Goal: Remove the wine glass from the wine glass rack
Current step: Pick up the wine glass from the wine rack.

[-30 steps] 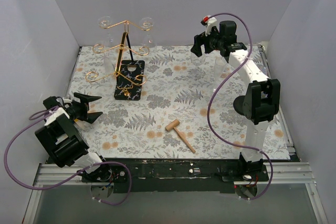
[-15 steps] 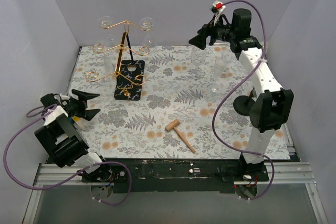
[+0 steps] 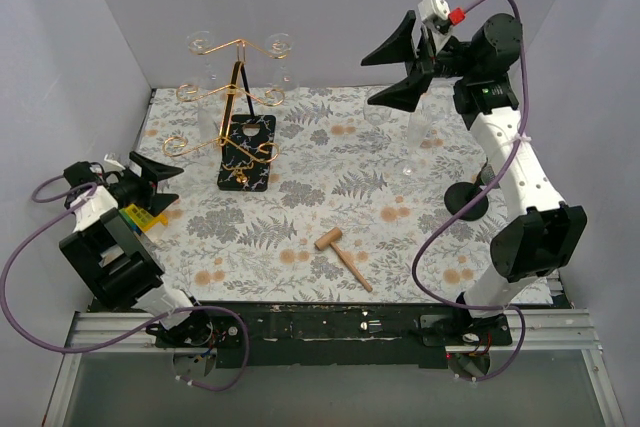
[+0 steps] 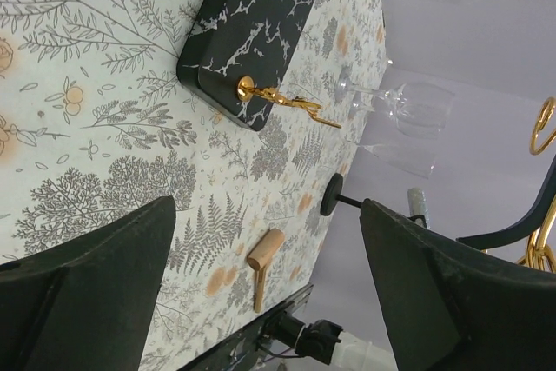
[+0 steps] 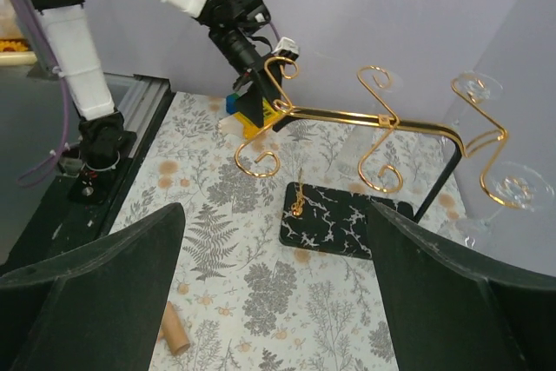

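The wine glass rack [image 3: 236, 97] is a gold wire stand on a black base [image 3: 247, 152] at the back left of the mat. Clear wine glasses [image 3: 281, 47] hang upside down from its upper arms, one at each end. In the right wrist view the rack [image 5: 373, 119] spans the frame, with a hung wine glass [image 5: 517, 188] at its right end. My right gripper [image 3: 368, 81] is open and high in the air to the right of the rack, facing it with nothing between its fingers. My left gripper [image 3: 175, 189] is open and low at the mat's left edge, apart from the rack.
A wooden mallet [image 3: 343, 255] lies on the mat near the front middle. Clear glasses [image 3: 418, 132] stand on the mat at the back right, below the right arm. A small yellow and blue block [image 3: 140, 215] sits under the left gripper. Grey walls close in three sides.
The right arm has risen and swung its open gripper up to face the rack. The left gripper has drawn back a little to the left and opened slightly wider.
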`<control>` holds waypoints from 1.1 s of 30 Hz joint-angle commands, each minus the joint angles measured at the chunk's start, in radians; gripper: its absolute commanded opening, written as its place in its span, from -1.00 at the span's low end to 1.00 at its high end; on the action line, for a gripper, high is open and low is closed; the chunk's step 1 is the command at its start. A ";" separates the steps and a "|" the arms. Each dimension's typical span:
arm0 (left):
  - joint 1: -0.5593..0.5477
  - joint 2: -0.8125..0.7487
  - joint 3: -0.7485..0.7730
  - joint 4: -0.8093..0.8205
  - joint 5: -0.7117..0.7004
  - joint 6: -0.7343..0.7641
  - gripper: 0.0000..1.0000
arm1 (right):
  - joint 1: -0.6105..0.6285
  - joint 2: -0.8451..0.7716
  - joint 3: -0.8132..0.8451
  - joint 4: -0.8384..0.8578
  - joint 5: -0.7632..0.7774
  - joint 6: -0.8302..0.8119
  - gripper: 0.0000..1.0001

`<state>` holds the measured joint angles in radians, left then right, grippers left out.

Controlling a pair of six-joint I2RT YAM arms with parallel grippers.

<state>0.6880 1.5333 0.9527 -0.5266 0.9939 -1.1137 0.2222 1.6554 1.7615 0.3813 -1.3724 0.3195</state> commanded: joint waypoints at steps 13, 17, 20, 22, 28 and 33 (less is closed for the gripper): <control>0.005 0.064 0.087 -0.021 0.042 0.060 0.77 | 0.040 -0.039 -0.004 0.131 -0.042 -0.066 -0.21; 0.005 0.060 0.083 -0.012 0.043 0.049 0.77 | 0.040 -0.029 0.012 0.105 -0.010 -0.076 -0.03; 0.007 0.054 0.075 -0.006 0.049 0.040 0.78 | 0.040 -0.029 0.012 0.096 0.004 -0.088 0.70; 0.005 0.051 0.070 -0.003 0.051 0.038 0.78 | 0.040 -0.025 0.016 0.096 0.009 -0.089 0.73; 0.005 0.048 0.067 0.000 0.055 0.035 0.79 | 0.040 -0.020 0.026 0.080 0.019 -0.096 0.76; 0.005 0.051 0.070 0.008 0.063 0.023 0.79 | 0.040 -0.029 0.009 0.062 0.035 -0.108 0.78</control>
<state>0.6880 1.5993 1.0092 -0.5385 1.0260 -1.0824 0.2638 1.6321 1.7409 0.4507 -1.3628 0.2283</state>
